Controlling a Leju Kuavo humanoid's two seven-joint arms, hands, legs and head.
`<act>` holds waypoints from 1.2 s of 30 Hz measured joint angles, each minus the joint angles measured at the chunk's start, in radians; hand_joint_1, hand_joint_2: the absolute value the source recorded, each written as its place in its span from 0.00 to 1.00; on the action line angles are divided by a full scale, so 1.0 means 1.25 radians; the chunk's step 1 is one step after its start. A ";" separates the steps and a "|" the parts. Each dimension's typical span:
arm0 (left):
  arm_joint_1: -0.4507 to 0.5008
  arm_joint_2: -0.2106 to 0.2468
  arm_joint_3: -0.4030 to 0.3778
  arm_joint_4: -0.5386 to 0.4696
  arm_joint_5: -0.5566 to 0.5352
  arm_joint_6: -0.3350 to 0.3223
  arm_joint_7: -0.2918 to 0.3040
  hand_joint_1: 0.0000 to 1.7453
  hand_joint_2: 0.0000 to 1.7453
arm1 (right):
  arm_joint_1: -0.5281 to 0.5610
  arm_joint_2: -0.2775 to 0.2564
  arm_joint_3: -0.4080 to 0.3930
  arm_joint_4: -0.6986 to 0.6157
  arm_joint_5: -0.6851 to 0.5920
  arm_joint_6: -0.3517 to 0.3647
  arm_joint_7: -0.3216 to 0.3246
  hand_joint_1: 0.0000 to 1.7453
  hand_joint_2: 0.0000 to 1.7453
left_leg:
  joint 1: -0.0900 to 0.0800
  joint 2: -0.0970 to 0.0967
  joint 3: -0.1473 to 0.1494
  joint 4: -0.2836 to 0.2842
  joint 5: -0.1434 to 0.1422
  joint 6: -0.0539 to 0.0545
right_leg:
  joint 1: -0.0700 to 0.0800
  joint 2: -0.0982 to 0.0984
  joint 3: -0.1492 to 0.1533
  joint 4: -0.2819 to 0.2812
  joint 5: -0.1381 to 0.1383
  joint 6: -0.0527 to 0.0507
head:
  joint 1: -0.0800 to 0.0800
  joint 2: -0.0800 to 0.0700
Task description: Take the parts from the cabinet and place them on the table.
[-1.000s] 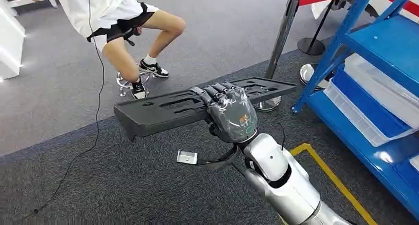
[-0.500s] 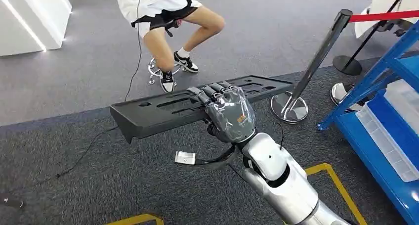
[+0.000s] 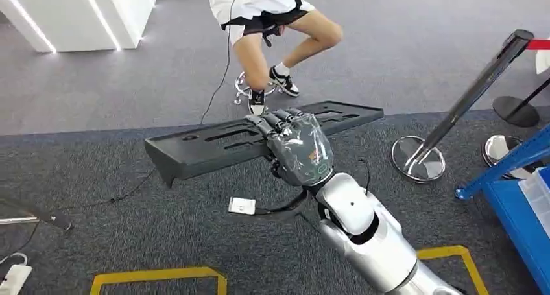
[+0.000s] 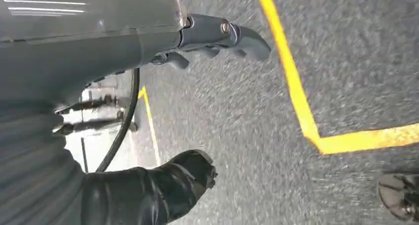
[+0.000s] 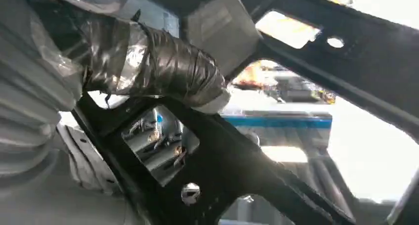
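1. My right hand holds the long black part near its middle, fingers folded over its top face and thumb pressed underneath. The part is out of the cabinet, carried level over the carpet.
2. My left hand hangs toward the floor, its fingers loosely apart with nothing in them.
3. The part reaches far out to both sides of my grip, so a quick turn could, I judge, twist it loose.
4. Its far end passes near the stanchion post and a seated person; swinging wide might strike either.
5. A cable crosses the carpet and could catch my step.
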 joint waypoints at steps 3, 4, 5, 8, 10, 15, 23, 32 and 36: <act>0.000 0.000 0.000 0.000 0.000 0.001 -0.001 0.00 1.00 | 0.001 0.000 0.001 0.001 0.000 0.000 0.000 1.00 1.00 | 0.006 0.012 -0.048 0.099 -0.024 -0.007 | 0.003 -0.037 -0.001 0.001 -0.003 -0.001 | 0.000 0.000; 0.002 0.000 0.000 0.000 0.000 0.001 -0.001 0.00 1.00 | 0.001 0.000 0.001 0.001 0.000 0.000 0.000 1.00 1.00 | 0.007 0.014 -0.030 0.067 -0.001 -0.007 | 0.003 -0.048 0.000 0.001 -0.004 0.000 | 0.000 0.000; 0.002 0.000 0.000 0.000 -0.001 0.002 -0.001 0.00 1.00 | 0.000 0.000 0.001 0.001 0.000 0.000 0.000 1.00 1.00 | 0.008 0.020 0.005 0.003 0.031 -0.007 | 0.003 -0.058 0.001 0.001 -0.006 0.002 | 0.000 0.000; 0.000 0.000 0.000 0.000 -0.001 0.007 -0.003 0.00 1.00 | -0.003 0.000 0.001 0.001 0.000 0.000 0.000 1.00 1.00 | -0.004 0.070 0.078 -0.131 0.059 0.005 | 0.009 -0.084 0.008 0.000 -0.012 0.012 | 0.001 0.000; 0.003 0.000 0.000 0.000 -0.002 0.007 -0.003 0.00 1.00 | -0.004 0.001 0.001 0.001 -0.001 0.000 0.000 1.00 1.00 | -0.009 0.052 0.072 -0.129 0.060 0.015 | 0.005 -0.095 0.010 -0.002 -0.011 0.020 | 0.001 0.000; 0.001 0.000 0.000 0.000 -0.007 0.007 -0.004 0.00 1.00 | -0.017 0.005 0.002 0.001 -0.003 -0.001 0.000 1.00 1.00 | -0.004 0.014 0.086 -0.153 0.072 0.040 | 0.001 -0.015 -0.038 0.107 -0.081 0.033 | 0.002 0.000; -0.002 -0.002 0.001 0.000 -0.017 0.007 -0.007 0.00 1.00 | -0.067 0.026 0.002 0.003 -0.022 0.030 0.014 1.00 1.00 | -0.012 -0.074 0.075 -0.131 0.068 0.035 | -0.002 0.083 -0.017 0.013 0.001 0.015 | 0.000 0.000; -0.001 -0.002 0.000 0.000 -0.020 0.009 -0.008 0.00 1.00 | -0.101 0.060 0.002 0.000 -0.023 0.035 0.015 1.00 1.00 | 0.005 0.008 -0.038 0.073 -0.029 -0.004 | 0.003 -0.023 0.006 -0.020 0.008 -0.004 | -0.006 0.000; 0.003 -0.002 0.000 0.000 -0.021 0.009 -0.009 0.00 1.00 | -0.103 0.067 0.002 0.000 -0.023 0.036 0.015 1.00 1.00 | 0.018 0.027 0.012 -0.025 0.047 -0.016 | 0.002 -0.068 0.012 -0.017 -0.003 0.004 | -0.006 0.000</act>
